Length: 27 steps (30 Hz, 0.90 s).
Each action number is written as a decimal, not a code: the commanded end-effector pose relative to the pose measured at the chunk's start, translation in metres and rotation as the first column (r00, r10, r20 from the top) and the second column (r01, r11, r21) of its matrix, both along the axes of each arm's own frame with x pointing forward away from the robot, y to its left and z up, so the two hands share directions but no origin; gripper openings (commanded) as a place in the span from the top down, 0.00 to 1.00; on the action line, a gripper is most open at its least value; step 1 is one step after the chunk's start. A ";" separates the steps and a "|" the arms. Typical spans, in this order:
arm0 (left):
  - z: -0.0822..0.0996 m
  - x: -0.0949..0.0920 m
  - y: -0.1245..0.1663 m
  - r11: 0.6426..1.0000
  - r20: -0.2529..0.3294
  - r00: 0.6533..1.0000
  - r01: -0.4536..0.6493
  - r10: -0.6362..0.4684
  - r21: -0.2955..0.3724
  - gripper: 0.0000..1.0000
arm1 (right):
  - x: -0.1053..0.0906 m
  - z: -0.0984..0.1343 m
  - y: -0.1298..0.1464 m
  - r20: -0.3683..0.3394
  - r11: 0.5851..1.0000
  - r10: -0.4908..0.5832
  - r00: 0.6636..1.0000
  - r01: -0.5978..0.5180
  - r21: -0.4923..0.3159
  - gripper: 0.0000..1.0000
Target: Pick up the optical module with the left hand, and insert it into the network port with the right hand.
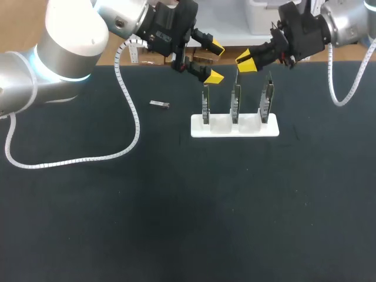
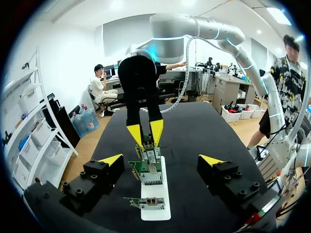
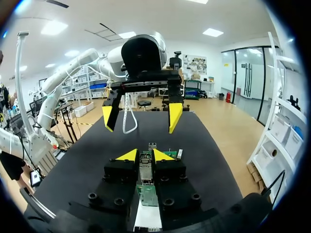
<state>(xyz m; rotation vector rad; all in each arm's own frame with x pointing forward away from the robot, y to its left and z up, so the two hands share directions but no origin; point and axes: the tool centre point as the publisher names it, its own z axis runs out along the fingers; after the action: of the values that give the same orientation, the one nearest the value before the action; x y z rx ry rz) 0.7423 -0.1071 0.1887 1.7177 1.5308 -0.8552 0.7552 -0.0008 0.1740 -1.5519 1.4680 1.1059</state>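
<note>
Black bench (image 1: pixel 176 205): both tools above a white holder (image 1: pixel 235 133); optical module (image 1: pixel 159 104) in neither tool.
Head view: the optical module lies flat on the bench, apart from the holder on the left arm's side. Three upright circuit cards (image 1: pixel 236 100) stand in the holder. The left tool (image 1: pixel 215 61) is spread wide above the leftmost card, and the right tool (image 1: pixel 245 60) is narrow above the middle card. Left wrist view: the left tool (image 2: pixel 161 160) stands wide over the holder, with the right tool (image 2: pixel 146 133) pointing down at the cards. Right wrist view: the right tool (image 3: pixel 145 155) tips nearly meet, a card showing through the slit. The left tool (image 3: pixel 141 116) hangs wide ahead.
</note>
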 end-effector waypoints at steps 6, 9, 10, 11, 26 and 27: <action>0.001 0.002 -0.001 1.000 -0.004 1.000 0.003 -0.003 0.007 0.00 | 0.003 0.003 0.001 0.012 1.000 0.011 1.000 -0.011 -0.008 1.00; 0.001 0.002 -0.001 1.000 -0.004 1.000 0.003 -0.003 0.007 0.00 | 0.003 0.002 0.001 0.011 1.000 0.010 1.000 -0.010 -0.007 1.00; 0.001 0.002 -0.001 1.000 -0.004 1.000 0.003 -0.003 0.007 0.00 | 0.003 0.002 0.000 0.010 1.000 0.009 1.000 -0.009 -0.006 1.00; 0.001 0.002 -0.001 1.000 -0.004 1.000 0.003 -0.003 0.007 0.00 | 0.003 0.001 0.000 0.008 1.000 0.008 1.000 -0.008 -0.006 1.00; 0.001 0.002 -0.001 1.000 -0.004 1.000 0.003 -0.003 0.007 0.00 | 0.000 -0.008 -0.001 -0.007 1.000 -0.001 1.000 0.001 -0.003 1.00; 0.001 0.002 -0.001 1.000 -0.004 1.000 0.003 -0.003 0.007 0.00 | 0.000 -0.007 0.000 -0.006 1.000 0.002 1.000 -0.002 -0.010 1.00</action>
<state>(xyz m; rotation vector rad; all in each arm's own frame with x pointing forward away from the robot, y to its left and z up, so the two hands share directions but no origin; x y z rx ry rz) 0.7423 -0.1071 0.1887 1.7177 1.5308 -0.8552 0.7555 -0.0027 0.1713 -1.5492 1.4737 1.1128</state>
